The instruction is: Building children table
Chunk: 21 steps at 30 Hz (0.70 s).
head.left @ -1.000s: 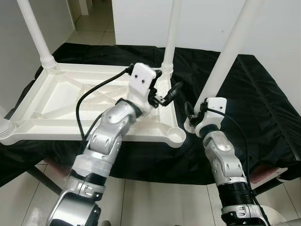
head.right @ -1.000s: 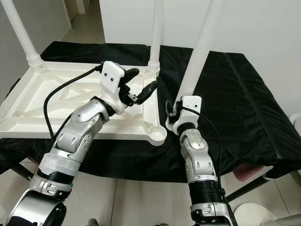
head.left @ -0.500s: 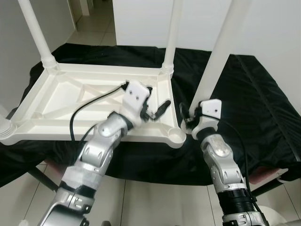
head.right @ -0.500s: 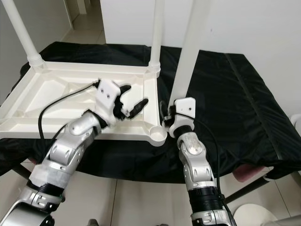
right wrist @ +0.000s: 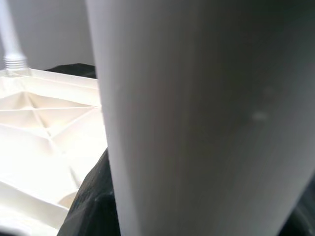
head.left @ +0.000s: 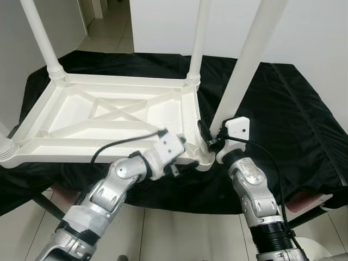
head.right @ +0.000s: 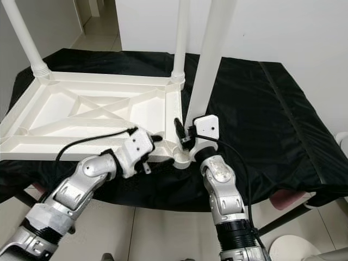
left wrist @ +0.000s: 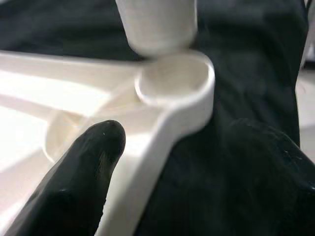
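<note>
a white tabletop (head.left: 109,117) lies upside down on a black cloth (head.left: 293,119), with legs standing in its far corners. the right gripper (head.left: 209,142) is closed around a white leg (head.left: 242,65), its foot just above the near corner socket (left wrist: 172,83). the left gripper (head.left: 176,160) is moving at the tabletop's near rim; i cannot tell how far open it is.

Silver jointed arms, white wrist housings, black cables, black-fingered left tool (head.left: 182,157).
</note>
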{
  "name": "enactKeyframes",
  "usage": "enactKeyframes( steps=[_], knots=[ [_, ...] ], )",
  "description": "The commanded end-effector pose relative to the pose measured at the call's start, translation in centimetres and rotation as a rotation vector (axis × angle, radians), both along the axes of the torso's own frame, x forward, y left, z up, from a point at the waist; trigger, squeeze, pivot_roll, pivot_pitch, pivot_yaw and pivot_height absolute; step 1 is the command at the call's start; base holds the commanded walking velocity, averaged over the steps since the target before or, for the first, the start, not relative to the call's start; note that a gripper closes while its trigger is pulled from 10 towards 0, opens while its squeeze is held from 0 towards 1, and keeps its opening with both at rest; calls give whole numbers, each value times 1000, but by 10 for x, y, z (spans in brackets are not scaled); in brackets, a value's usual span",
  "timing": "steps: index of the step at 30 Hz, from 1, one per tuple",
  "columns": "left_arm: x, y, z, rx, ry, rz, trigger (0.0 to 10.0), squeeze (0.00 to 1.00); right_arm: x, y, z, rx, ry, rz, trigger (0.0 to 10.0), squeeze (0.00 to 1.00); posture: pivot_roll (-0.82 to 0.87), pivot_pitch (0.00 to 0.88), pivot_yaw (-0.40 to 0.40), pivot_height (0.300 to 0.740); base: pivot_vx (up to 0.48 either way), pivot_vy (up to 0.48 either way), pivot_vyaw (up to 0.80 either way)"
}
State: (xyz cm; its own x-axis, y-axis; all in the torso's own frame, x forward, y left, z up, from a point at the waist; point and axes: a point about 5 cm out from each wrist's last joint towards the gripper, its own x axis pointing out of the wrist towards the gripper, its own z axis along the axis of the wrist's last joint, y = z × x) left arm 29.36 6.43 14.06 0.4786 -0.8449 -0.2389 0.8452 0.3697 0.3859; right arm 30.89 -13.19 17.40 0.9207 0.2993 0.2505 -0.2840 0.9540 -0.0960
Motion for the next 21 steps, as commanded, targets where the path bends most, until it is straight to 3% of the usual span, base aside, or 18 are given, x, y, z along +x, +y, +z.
enactKeyframes(
  steps=[1, 6, 11, 21],
  knots=[
    [-2, -1, -6, 45, 11, -18, 10000, 0, 0, -1, 5, 9, -27, -7, 10000, 0, -4, 48, 1, 740, 0, 0, 0],
    [11, 11, -16, 132, 35, 70, 10000, 0, -1, -3, 6, 11, -33, -19, 10000, 0, -15, 60, 12, 740, 0, 0, 0],
    [22, 13, -16, 141, 57, 131, 10000, 0, -1, -3, 7, 16, -34, -28, 10000, 0, -23, 68, 15, 740, 0, 0, 0],
    [23, -20, -11, 96, 53, 59, 10000, 0, 0, -3, 8, 7, -41, -45, 10000, 0, -37, 74, 25, 740, 0, 0, 0]
  ],
)
